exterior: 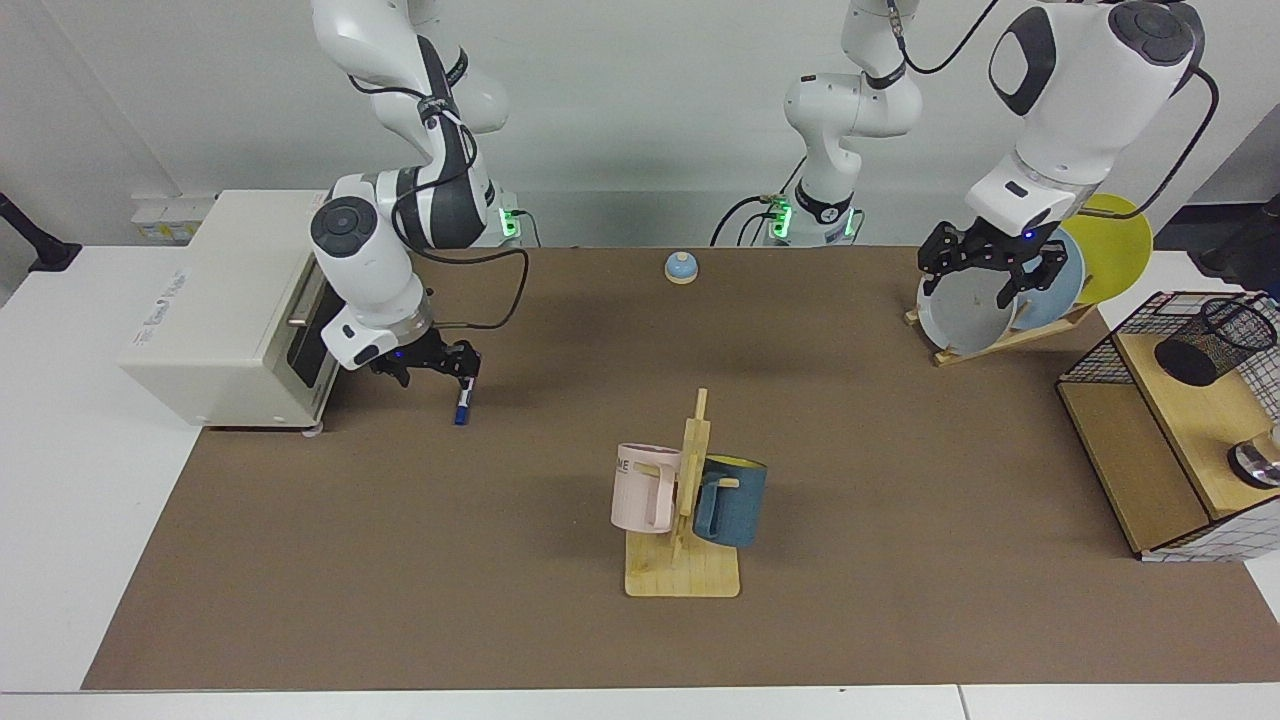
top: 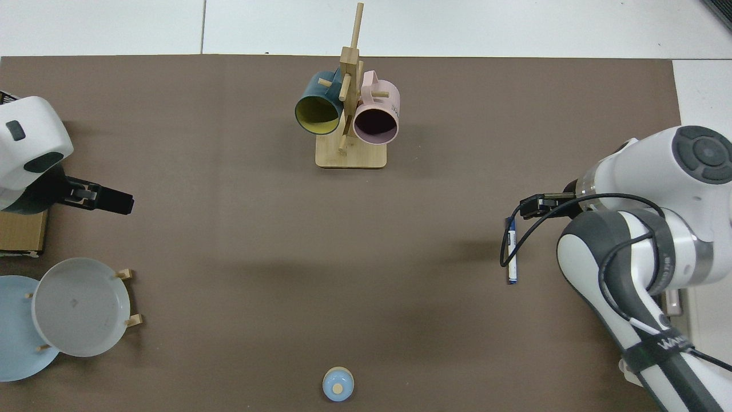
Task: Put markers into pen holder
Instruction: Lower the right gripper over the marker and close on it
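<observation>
I have the marker (exterior: 461, 408) lying flat on the brown table mat (exterior: 560, 640), just in front of the white toaster oven (exterior: 225, 310); in the top view the marker (top: 512, 257) shows its white barrel and blue end below a loop of black cable. My right gripper (exterior: 437, 368) is still above the mat, coming down near the marker, its fingers open and not closed on it, so the marker rests on the mat and is not gripped. From above the right gripper (top: 529, 207) appears right at the marker's upper tip. The pen holder (exterior: 1213, 340) is well apart from all this, at the other end of the table, tilted on top of the wooden shelf with the wire grid (exterior: 1150, 440). My left gripper (exterior: 985, 275) hangs in the air in front of the grey plate (exterior: 960, 310) on the plate rack, fingers open and holding nothing; that arm waits. Between the two ends, the wooden mug stand (exterior: 683, 560) carries a pink mug (exterior: 642, 487) and a blue mug (exterior: 732, 500), and a small blue bell (exterior: 681, 267) sits near the far edge of the mat.
</observation>
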You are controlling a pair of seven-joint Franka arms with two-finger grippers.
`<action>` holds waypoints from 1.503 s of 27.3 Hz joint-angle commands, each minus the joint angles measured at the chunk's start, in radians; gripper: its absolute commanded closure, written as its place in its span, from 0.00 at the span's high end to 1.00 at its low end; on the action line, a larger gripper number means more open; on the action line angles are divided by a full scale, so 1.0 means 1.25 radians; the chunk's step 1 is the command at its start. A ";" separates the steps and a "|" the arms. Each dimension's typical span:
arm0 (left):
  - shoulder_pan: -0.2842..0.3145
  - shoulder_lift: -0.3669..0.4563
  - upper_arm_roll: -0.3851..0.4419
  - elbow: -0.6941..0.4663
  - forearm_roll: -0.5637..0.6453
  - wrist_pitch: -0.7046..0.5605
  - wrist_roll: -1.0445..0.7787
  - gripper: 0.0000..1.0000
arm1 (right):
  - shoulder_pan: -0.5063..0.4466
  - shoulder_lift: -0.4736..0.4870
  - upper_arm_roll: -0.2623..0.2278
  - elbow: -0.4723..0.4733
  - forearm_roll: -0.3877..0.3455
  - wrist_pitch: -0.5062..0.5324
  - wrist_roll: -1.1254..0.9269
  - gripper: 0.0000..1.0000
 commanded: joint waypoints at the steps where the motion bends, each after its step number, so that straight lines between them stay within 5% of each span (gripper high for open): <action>1: -0.007 -0.024 0.004 -0.031 -0.002 -0.002 0.010 1.00 | 0.022 0.043 -0.003 -0.011 0.010 0.055 0.017 1.00; 17: -0.006 -0.024 0.005 -0.036 -0.002 0.001 0.010 1.00 | 0.013 0.083 -0.005 -0.079 -0.043 0.123 0.017 0.90; 27: -0.006 -0.024 0.005 -0.037 -0.002 -0.001 0.010 1.00 | 0.014 0.083 -0.004 -0.080 -0.043 0.118 0.080 0.02; 41: -0.007 -0.015 0.002 -0.027 -0.023 0.017 0.016 1.00 | 0.020 0.078 -0.003 -0.048 -0.028 0.091 0.158 0.00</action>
